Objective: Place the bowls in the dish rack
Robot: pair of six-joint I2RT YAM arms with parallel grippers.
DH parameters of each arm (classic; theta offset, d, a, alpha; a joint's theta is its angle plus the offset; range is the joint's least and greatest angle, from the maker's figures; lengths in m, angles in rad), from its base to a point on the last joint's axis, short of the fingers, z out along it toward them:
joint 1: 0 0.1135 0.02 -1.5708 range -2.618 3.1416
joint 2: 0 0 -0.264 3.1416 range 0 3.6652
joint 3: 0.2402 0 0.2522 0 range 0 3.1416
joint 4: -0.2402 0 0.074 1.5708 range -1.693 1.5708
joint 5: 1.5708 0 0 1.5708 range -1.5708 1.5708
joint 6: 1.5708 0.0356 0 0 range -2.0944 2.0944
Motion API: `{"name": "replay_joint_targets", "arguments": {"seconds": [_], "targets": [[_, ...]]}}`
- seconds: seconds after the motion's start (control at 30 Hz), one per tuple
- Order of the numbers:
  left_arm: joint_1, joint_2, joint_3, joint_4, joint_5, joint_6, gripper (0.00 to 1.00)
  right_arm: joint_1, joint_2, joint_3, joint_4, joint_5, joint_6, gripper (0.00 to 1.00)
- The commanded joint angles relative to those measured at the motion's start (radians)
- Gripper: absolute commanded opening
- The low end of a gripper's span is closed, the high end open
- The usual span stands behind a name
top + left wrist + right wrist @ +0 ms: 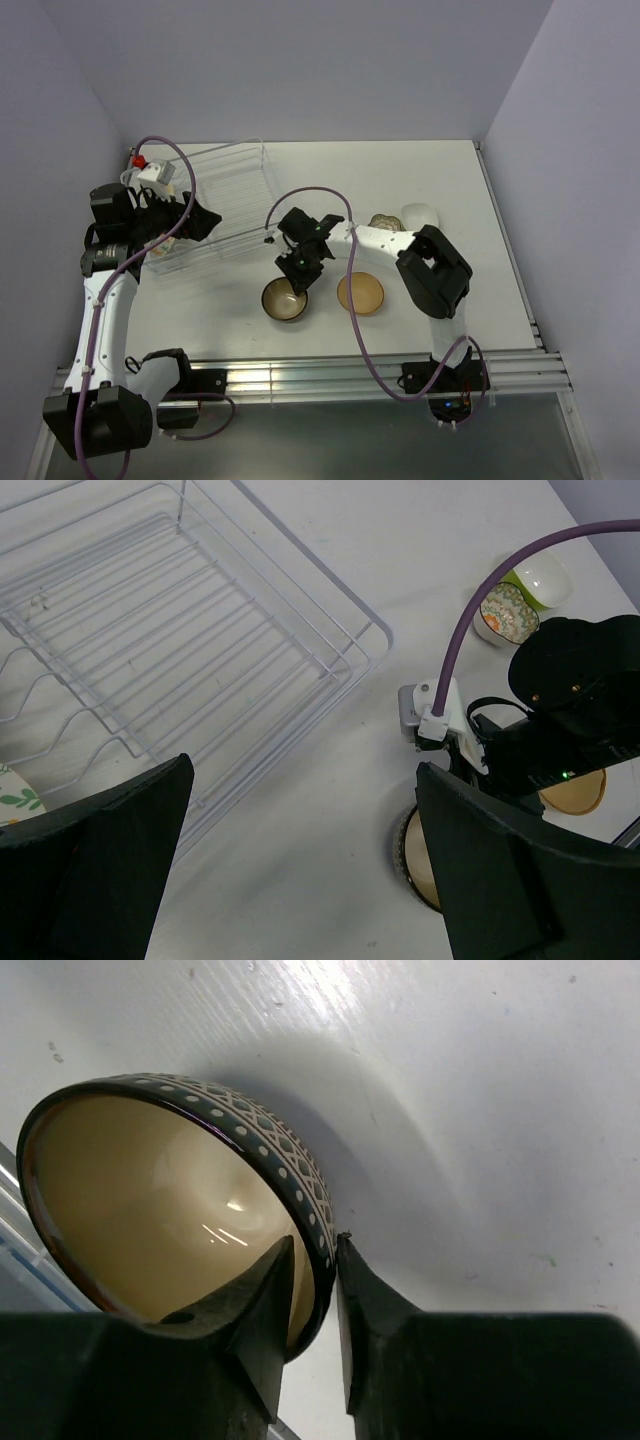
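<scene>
Nearest you, your right gripper (313, 1246) is down on the dark brown bowl (180, 1210). Its jaws are narrow and straddle the rim: one finger sits inside against the cream wall, the other outside against the dotted band. They are closing on the bowl's edge but do not grip it yet. The bowl sits on the tabletop (450, 180), near the front rail and outside the rack. It has nothing in it.

Just to its right you have the tan-orange bowl (360, 294), upright and also with nothing in it. It stands close to the dark one but not touching it.

Further back on your left, the left gripper (303, 780) hangs by the near end of the dish rack (200, 660). Its jaws are wide apart with nothing between them. Through that gap you see the rack's rounded corner and bare tabletop.

The rack is a clear wire basket lying at an angle across the left side. One bowl shows in it: a white bowl with a green leaf pattern (14, 798), at the end closest to your left gripper and mostly hidden behind a finger. The rest of the wire floor in view carries nothing.

Farthest back, to the right of the rack, the scalloped patterned bowl (503, 615) and the lime-green bowl (543, 578) sit right beside each other on the tabletop. You cannot tell whether they touch.
</scene>
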Motion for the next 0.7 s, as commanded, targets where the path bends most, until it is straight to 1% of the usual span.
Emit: {"name": "replay_joint_targets", "arguments": {"seconds": [0.0,0.03,0.07,0.13,0.17,0.23,0.3,0.37,0.4,0.43,0.53,0.57,0.6,0.67], "targets": [[-0.001,-0.018,-0.002,0.015,0.019,-0.008,1.0,0.012,0.008,0.023,0.026,-0.007,-0.001,0.3],[-0.001,-0.015,-0.002,0.014,0.014,-0.01,1.0,0.012,0.008,0.023,0.025,-0.011,0.001,0.25],[-0.001,-0.016,-0.001,0.011,0.014,-0.008,0.99,0.012,0.008,0.024,0.02,-0.022,0.002,0.16],[-0.001,-0.014,0.004,0.002,0.011,-0.01,1.0,0.012,-0.001,0.023,0.009,-0.034,0.002,0.06],[-0.001,-0.014,0.005,-0.001,0.014,-0.01,1.0,0.012,-0.008,0.018,0.008,-0.042,0.004,0.0],[0.001,-0.011,0.016,-0.023,0.026,-0.013,1.0,0.011,-0.038,0.012,0.006,-0.05,0.002,0.0],[-0.001,-0.008,0.04,-0.049,0.038,-0.023,0.98,0.008,-0.087,0.003,0.009,-0.093,-0.002,0.0],[-0.001,-0.004,0.068,-0.064,0.054,-0.051,0.97,-0.014,-0.138,-0.023,0.028,-0.146,0.016,0.0],[-0.001,-0.002,0.102,-0.073,0.063,-0.06,0.97,-0.026,-0.197,-0.034,0.066,-0.2,0.027,0.0],[-0.003,0.002,0.119,-0.086,0.072,-0.071,0.97,-0.058,-0.224,-0.04,0.081,-0.212,0.04,0.0],[-0.013,0.03,0.195,-0.116,0.083,-0.12,0.97,-0.104,-0.284,-0.008,0.088,-0.231,0.065,0.0],[-0.024,0.042,0.22,-0.135,0.081,-0.131,0.97,-0.136,-0.29,0.029,0.082,-0.235,0.077,0.0],[-0.035,0.059,0.279,-0.161,0.083,-0.132,0.97,-0.155,-0.299,0.047,0.069,-0.242,0.084,0.0],[-0.059,0.102,0.348,-0.204,0.095,-0.154,0.98,-0.211,-0.314,0.102,0.063,-0.243,0.094,0.0]]}}
